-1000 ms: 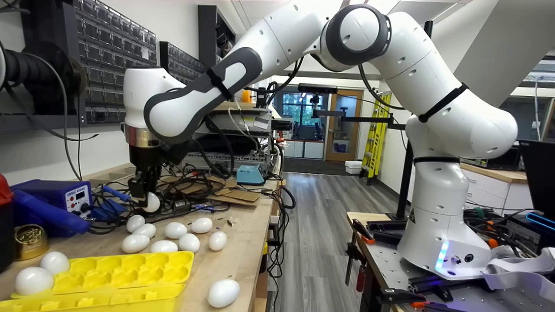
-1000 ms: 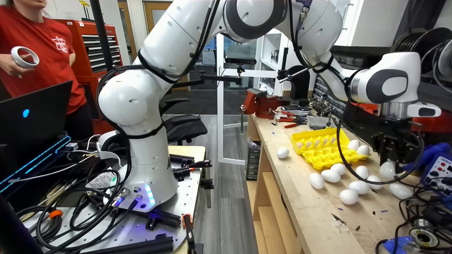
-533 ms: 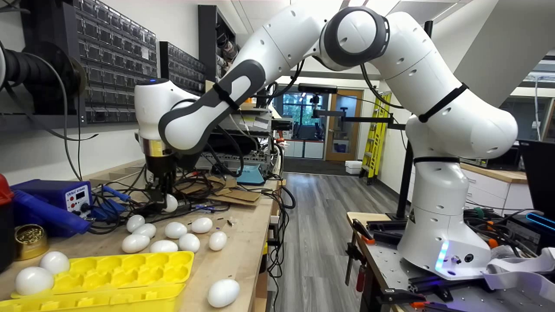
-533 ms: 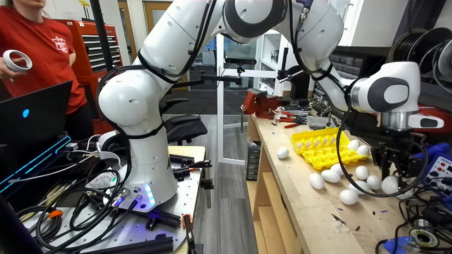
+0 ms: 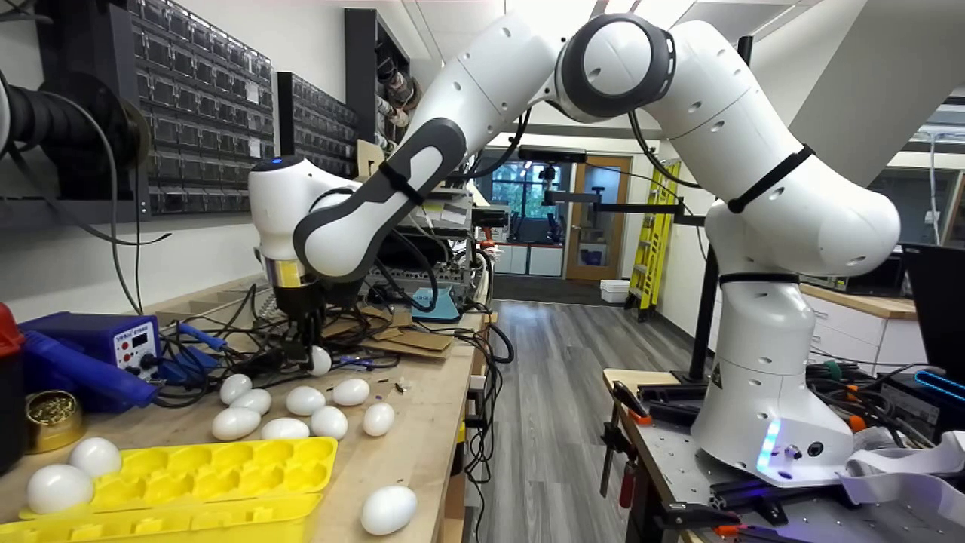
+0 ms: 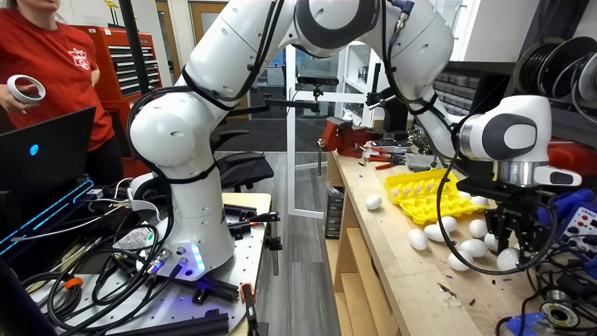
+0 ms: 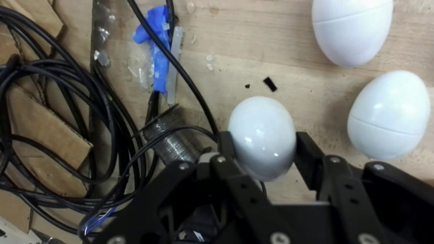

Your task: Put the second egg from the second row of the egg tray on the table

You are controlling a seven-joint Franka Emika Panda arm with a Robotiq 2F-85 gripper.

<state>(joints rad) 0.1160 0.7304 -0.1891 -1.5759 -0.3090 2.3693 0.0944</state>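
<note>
1. Wrist view, step in hand: the egg [image 7: 261, 139] is in the gripper [image 7: 266, 147], its jaws closed on two opposite sides of it, over the table [image 7: 247, 44]. My reading is that the carry is nearly over and the set-down is yet to come.
2. Wrist view, next move: ease down until the wood bears the egg's weight, part the jaws slowly, then rise straight; an oval like this will probably roll if let fall even slightly.
3. Wrist view, in the way: two neighbouring eggs [image 7: 389, 115] lie toward the right, the lower one near the gripper. Black cables [image 7: 185, 74] coil on the left, with a reel of wire [image 7: 174, 139] among them. A wide opening could nudge something on either side.
4. In an exterior view, the held egg is low, just past a cluster of loose eggs [image 5: 304, 400]. The egg tray [image 5: 219, 494] lies well apart from it, with a lone egg [image 5: 389, 510] near the tray and a blue bench unit [image 5: 137, 351] toward the wall.
5. In an exterior view, a hanging cable loop [image 6: 439, 207] bends across by the egg's lower edge, so I cannot tell whether it touches the table. A person [image 6: 51, 79] holds a ring controller [image 6: 26, 88], well away.
</note>
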